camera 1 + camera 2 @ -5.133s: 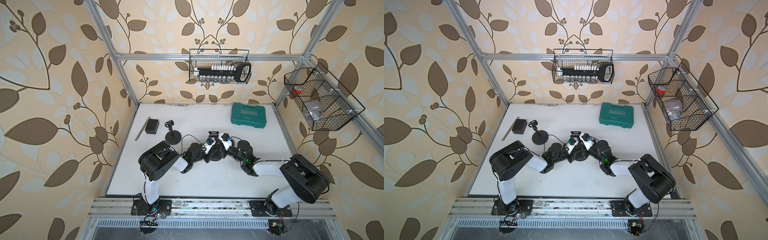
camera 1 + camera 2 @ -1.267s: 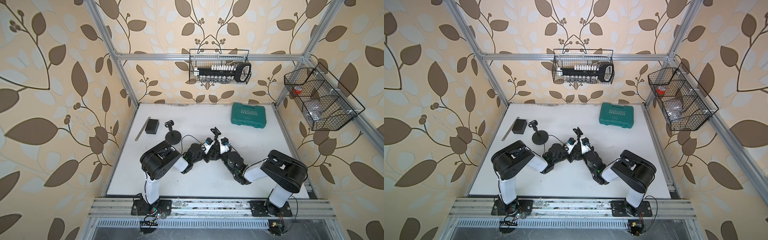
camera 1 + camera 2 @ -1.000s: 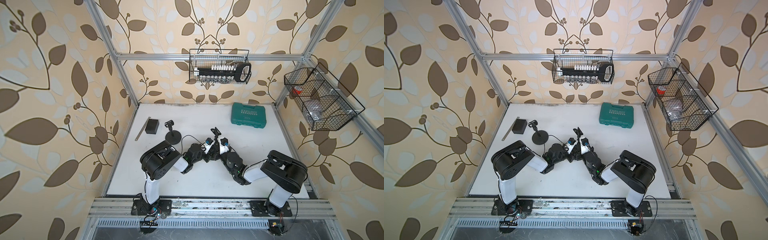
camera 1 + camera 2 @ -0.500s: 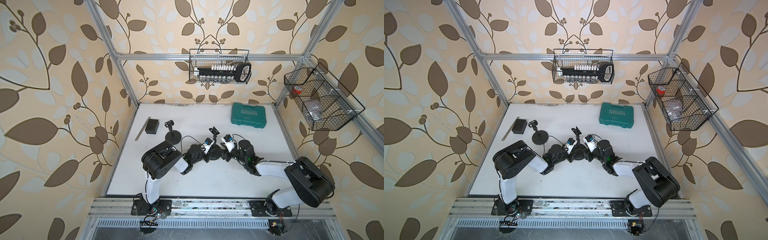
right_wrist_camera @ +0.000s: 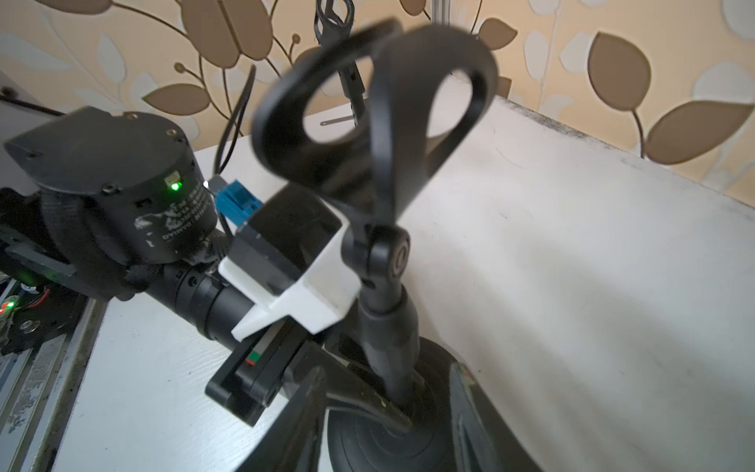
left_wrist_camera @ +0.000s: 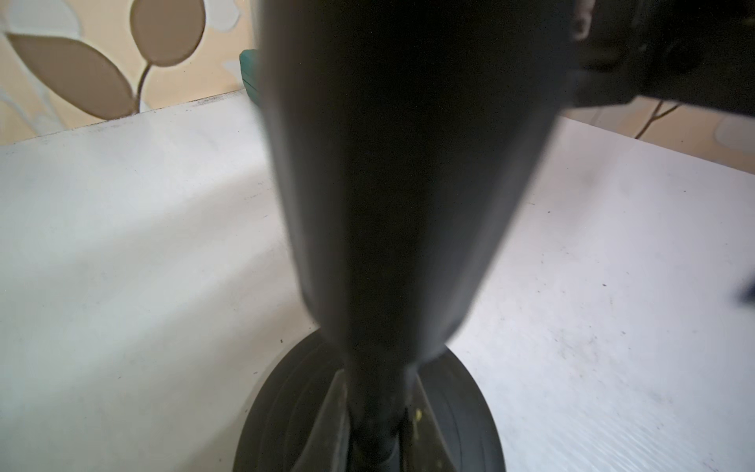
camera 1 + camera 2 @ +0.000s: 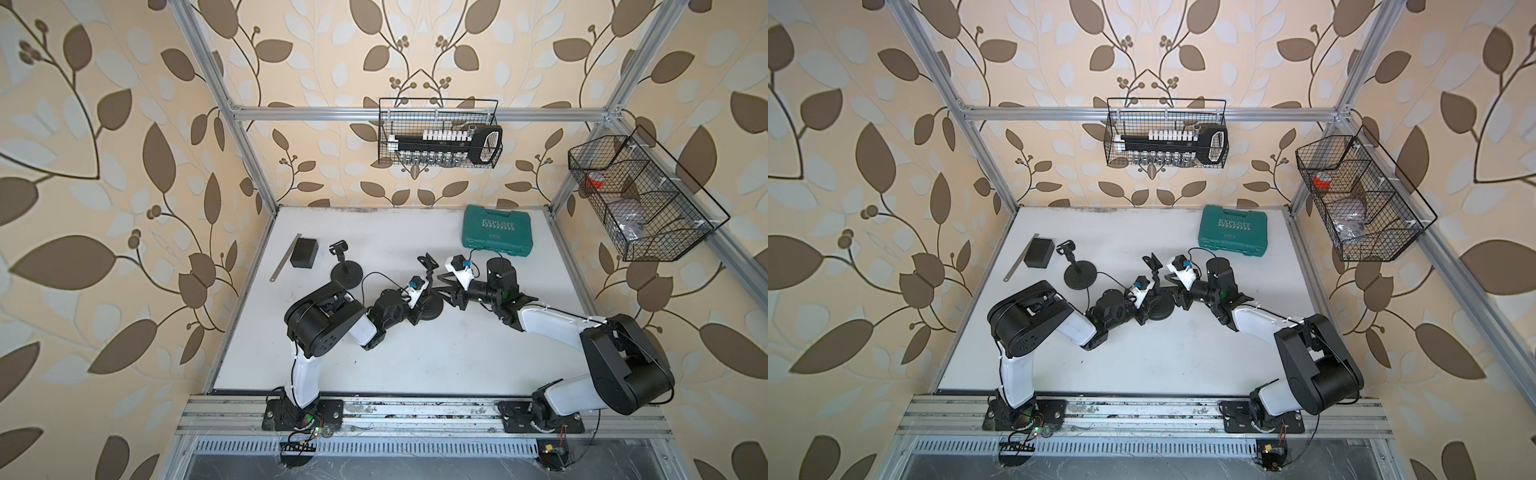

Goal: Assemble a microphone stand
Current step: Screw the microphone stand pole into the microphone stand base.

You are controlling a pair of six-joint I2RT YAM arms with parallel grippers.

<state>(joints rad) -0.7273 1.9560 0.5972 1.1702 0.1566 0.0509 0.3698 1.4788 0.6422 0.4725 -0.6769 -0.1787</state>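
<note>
Black pole stands in its base, left jaws pinching it low; right jaws, lately clamped, now spread beside it, probably regripping to twist.

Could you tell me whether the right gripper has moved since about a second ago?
Yes. The right gripper has swung round, its wrist now nearer the teal plastic tool case, and its open jaws stop short of the black microphone stand on that side.

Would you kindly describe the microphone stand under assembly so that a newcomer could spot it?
Look to the middle of the white table. The microphone stand there has the left gripper shut on its stem above the round base; its twin stands alone beside the black box.
</note>
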